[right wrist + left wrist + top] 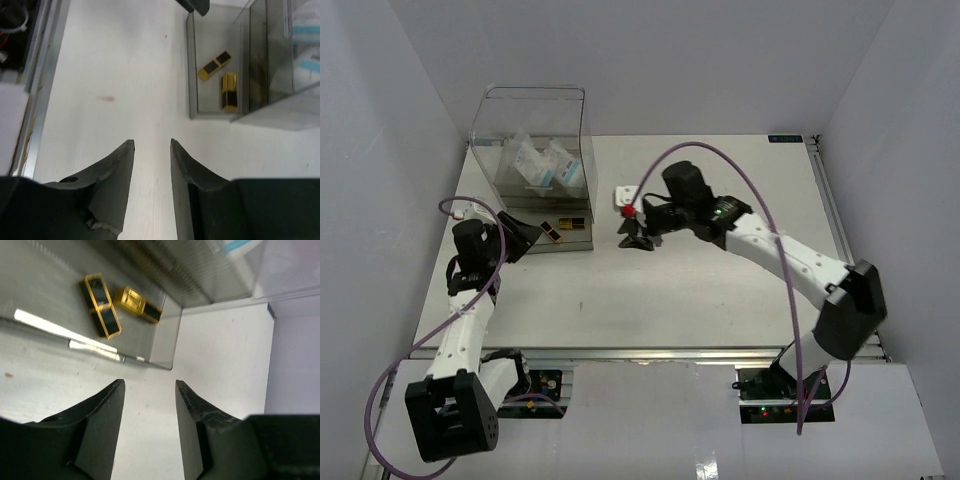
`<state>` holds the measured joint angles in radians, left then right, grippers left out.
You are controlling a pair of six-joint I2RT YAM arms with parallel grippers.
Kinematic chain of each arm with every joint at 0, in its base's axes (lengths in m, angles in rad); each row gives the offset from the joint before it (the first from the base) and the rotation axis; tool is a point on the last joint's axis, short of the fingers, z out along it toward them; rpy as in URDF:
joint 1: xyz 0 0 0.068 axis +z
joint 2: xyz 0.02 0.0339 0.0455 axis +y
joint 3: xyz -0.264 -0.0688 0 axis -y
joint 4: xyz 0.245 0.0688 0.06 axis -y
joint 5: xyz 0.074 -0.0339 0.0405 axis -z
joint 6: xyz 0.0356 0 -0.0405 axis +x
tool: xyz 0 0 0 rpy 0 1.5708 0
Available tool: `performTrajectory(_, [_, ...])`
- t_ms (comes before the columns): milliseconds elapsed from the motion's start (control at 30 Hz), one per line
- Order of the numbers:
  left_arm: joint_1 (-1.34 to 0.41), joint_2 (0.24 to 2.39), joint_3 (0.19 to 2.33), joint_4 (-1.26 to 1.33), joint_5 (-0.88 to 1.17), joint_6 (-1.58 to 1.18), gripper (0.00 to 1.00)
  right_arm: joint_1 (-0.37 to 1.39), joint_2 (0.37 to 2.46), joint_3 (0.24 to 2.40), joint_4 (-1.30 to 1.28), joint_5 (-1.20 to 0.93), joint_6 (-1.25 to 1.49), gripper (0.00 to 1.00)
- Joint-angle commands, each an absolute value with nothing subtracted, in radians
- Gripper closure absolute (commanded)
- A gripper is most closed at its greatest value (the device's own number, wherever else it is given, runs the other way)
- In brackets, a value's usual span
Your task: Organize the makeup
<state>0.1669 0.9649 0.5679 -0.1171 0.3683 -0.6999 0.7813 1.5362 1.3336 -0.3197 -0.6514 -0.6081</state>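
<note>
1. Only the overhead view shows both arms. The left arm is folded at the table's (720,300) left side, and the left gripper (523,238) points at the low front tray (582,243) of the clear plastic box (535,105).
2. The left wrist view shows the left gripper's (149,385) matte black, wedge-shaped fingers parted with nothing between them. Two glossy gold tubes (100,305) with dark panels lie beyond them in the tray.
3. The overhead view shows the packets (542,165), white with blue labels, upright in the box's tall rear section.
4. The right wrist view shows the tubes (229,91) apart, one slanted and one straight.
5. The right arm stretches leftward. The right gripper (151,142) hangs over bare table, its fingers narrowly parted and holding nothing.
</note>
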Motion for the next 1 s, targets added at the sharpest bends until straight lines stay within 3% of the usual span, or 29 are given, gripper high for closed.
performTrajectory(0, [0.158, 1.024, 0.503, -0.114, 0.458, -0.88, 0.67, 0.593, 1.299, 1.018, -0.179, -0.794, -0.506, 0.75])
performTrajectory(133, [0.117, 1.103, 0.497, -0.142, 0.407, -0.899, 0.73, 0.349, 1.132, 0.816, 0.015, -0.893, -0.36, 0.81])
performTrajectory(300, [0.062, 1.201, 0.521, -0.161, 0.28, -0.944, 0.74, 0.194, 1.108, 0.791, 0.048, -0.976, -0.283, 0.82])
performTrajectory(467, [0.037, 1.345, 0.579, -0.16, 0.119, -0.996, 0.74, 0.186, 1.117, 0.797, 0.044, -0.979, -0.278, 0.81])
performTrajectory(800, [0.037, 1.514, 0.679, -0.059, 0.018, -1.106, 0.73, 0.186, 1.117, 0.793, 0.035, -0.96, -0.298, 0.8])
performTrajectory(967, [0.038, 1.595, 0.756, -0.03, 0.015, -1.11, 0.58, 0.185, 1.126, 0.797, 0.025, -0.951, -0.313, 0.8])
